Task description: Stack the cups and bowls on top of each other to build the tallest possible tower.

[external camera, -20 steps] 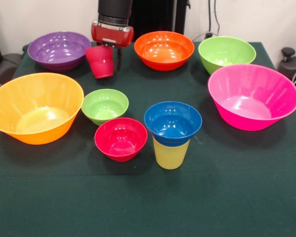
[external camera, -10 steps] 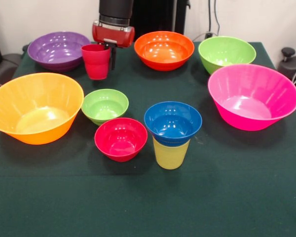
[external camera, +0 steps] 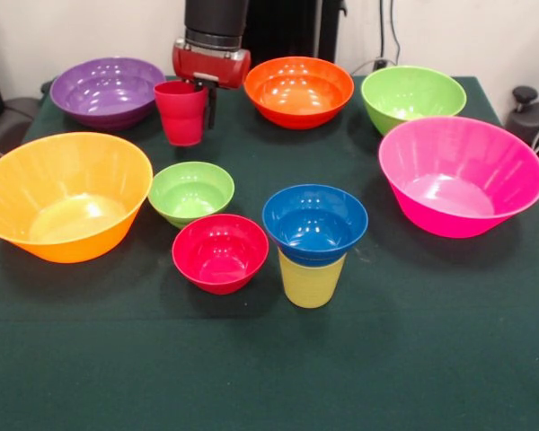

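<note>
My gripper (external camera: 200, 93) hangs at the table's far side, shut on the rim of the red cup (external camera: 181, 115), which is upright; one black finger (external camera: 211, 105) shows on the cup's right side. The yellow cup (external camera: 311, 282) stands near the middle front, with the small blue bowl (external camera: 314, 224) sitting on its mouth. To their left lie the small red bowl (external camera: 220, 253) and, behind it, the small green bowl (external camera: 190, 191). I cannot tell whether the red cup's base touches the cloth.
A large orange-yellow bowl (external camera: 63, 193) sits at the left and a large pink bowl (external camera: 458, 175) at the right. Along the far edge stand purple (external camera: 108, 90), orange (external camera: 298, 90) and green (external camera: 413, 94) medium bowls on the dark green cloth (external camera: 413, 359).
The red cup was tilted in my gripper a second ago and now stands upright. Gripper and cup have shifted slightly to the right.
</note>
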